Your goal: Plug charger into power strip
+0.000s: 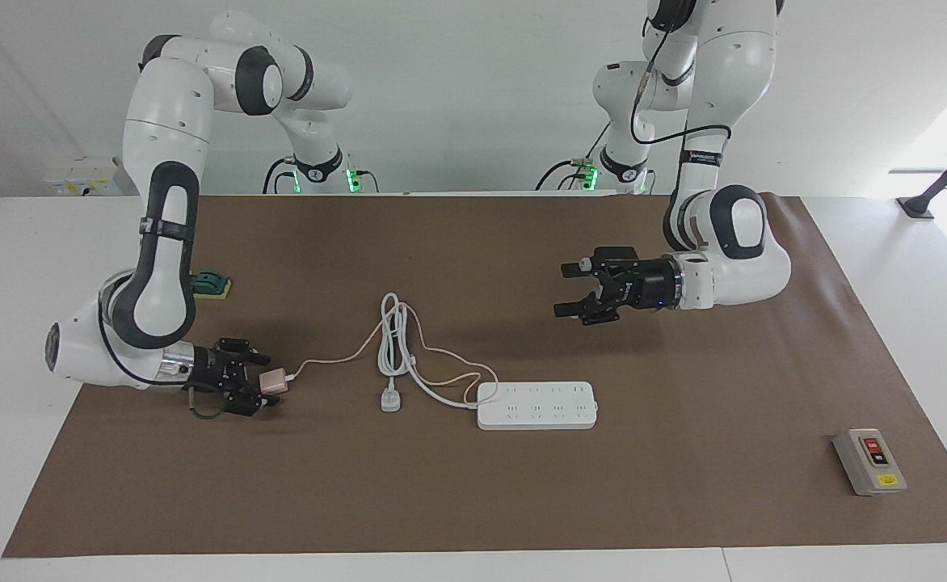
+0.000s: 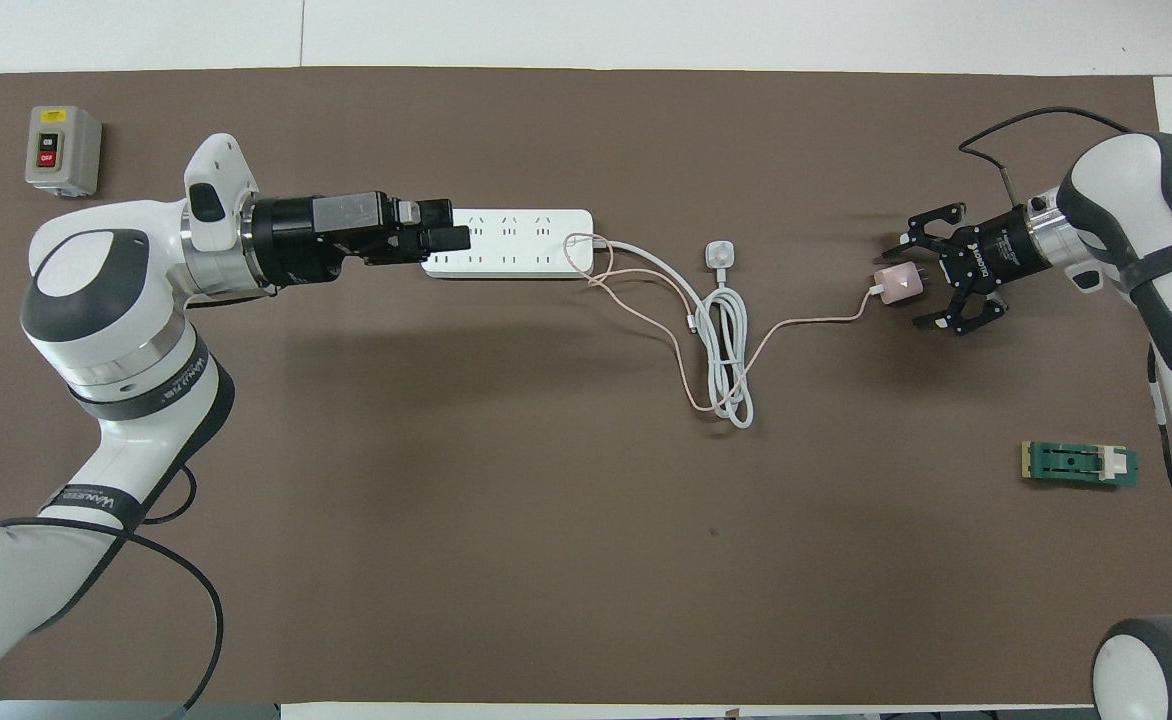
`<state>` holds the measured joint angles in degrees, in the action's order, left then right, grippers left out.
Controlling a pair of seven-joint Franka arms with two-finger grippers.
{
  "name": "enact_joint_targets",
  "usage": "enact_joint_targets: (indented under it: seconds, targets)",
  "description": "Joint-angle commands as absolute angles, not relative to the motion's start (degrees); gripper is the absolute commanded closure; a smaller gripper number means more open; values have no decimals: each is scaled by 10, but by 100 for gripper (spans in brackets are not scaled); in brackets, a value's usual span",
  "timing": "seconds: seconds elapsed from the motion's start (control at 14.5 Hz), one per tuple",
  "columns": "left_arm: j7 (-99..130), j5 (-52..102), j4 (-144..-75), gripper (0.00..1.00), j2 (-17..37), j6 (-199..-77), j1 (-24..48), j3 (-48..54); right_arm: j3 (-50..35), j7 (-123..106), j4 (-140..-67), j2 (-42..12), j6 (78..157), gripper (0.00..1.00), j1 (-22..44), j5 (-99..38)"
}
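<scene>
Lying flat on the brown mat [image 1: 683,485], the strip [image 1: 536,405] is near the middle of the table, with its sockets facing up. Its thick white cord [image 1: 393,339] goes in a folded bundle toward the robots and ends in a white plug [image 1: 391,400], which lies on the mat beside the strip, toward the right arm's end.

The charger [image 1: 273,381] is a small pink cube well apart from the strip, at the right arm's end of the table. Its thin pink cable [image 1: 336,356] runs over the mat, crosses the white cord and comes to the end of the strip.

The right gripper [image 1: 262,380] is low over the mat and its fingers stand apart on both sides of the charger. In the overhead view the charger [image 2: 896,283] sits between the two open fingers of the right gripper [image 2: 914,283]; I cannot tell if a finger touches it.

The left gripper [image 1: 570,288] is up in the air with its fingers apart and holds nothing. In the overhead view the left gripper [image 2: 451,238] covers the end of the strip [image 2: 516,243] that is toward the left arm.

A grey switch box [image 1: 869,461] with red and black buttons stands near the corner at the left arm's end. A small green part [image 1: 208,283] lies near the right arm.
</scene>
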<state>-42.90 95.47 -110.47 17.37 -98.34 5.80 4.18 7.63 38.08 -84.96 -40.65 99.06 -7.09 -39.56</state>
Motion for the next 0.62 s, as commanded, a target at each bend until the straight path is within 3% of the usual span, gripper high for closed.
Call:
enact_joint_targets:
  seconds: [0.0, 0.28, 0.41, 0.55]
  targets:
    - [-459, 973, -1195, 0, 121, -973, 62, 34, 73, 365, -833, -423, 996, 0, -80, -405]
    - [-437, 976, -1272, 0, 78, -981, 65, 35, 72, 317, -843, -426, 1028, 15, -87, -410]
    - [-406, 985, -1285, 0, 74, -982, 68, 36, 72, 316, -843, -425, 1027, 51, -88, -410]
    - [-403, 1002, -1281, 0, 84, -996, 78, 35, 73, 313, -845, -426, 1029, 100, -86, -408]
